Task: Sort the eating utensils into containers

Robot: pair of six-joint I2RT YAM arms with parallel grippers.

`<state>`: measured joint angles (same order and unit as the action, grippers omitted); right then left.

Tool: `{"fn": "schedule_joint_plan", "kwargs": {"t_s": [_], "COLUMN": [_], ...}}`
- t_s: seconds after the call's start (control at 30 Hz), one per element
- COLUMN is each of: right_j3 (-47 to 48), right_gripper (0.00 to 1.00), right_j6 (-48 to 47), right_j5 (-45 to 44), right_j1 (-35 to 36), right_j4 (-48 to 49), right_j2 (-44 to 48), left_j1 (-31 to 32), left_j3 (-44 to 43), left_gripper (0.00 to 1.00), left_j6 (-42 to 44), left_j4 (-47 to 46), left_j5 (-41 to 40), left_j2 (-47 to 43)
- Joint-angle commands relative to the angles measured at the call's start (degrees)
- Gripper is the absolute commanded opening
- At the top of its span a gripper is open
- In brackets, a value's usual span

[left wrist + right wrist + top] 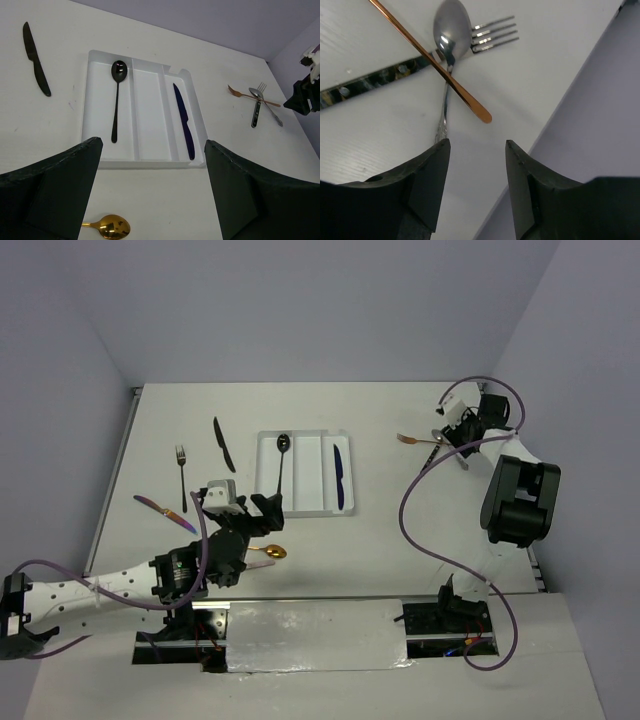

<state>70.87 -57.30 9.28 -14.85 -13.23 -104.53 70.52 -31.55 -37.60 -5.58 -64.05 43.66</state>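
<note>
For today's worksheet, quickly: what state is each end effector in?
Left end effector: open, holding nothing.
Right end effector: open, holding nothing.

Left arm (100, 592): white link, black joint housings, white camera block at the wrist. Right arm (520, 502): boxy black link above white segments. Purple cable (408, 508) loops loosely along each arm. Left gripper (152, 146) and right gripper (477, 145): matte black, wedge-shaped fingers (422, 195).
</note>
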Motion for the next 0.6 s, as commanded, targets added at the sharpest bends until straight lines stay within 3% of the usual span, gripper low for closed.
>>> {"fn": "schedule_joint_plan", "kwargs": {"t_s": [0.0,0.57], "right_j3": [2.1,4.9], "right_gripper": [0.57,0.57], "right_j6": [-1.1,-6.5], "right_j5": [7.0,2.9], "right_j1": [0.3,1.6], "right_j4": [-1.1,-1.1], "right_j2": [1.0,-5.0], "left_j1": [-0.2,-0.2], "left_j3": [-0.1,-0.4], "left_gripper": [0.96,0.97], "left_j6": [1.0,1.4], "left_j4": [-2.3,-2.7], "left_j5": [-3.3,-4.0], "left_j2": [-0.7,0.9]}}
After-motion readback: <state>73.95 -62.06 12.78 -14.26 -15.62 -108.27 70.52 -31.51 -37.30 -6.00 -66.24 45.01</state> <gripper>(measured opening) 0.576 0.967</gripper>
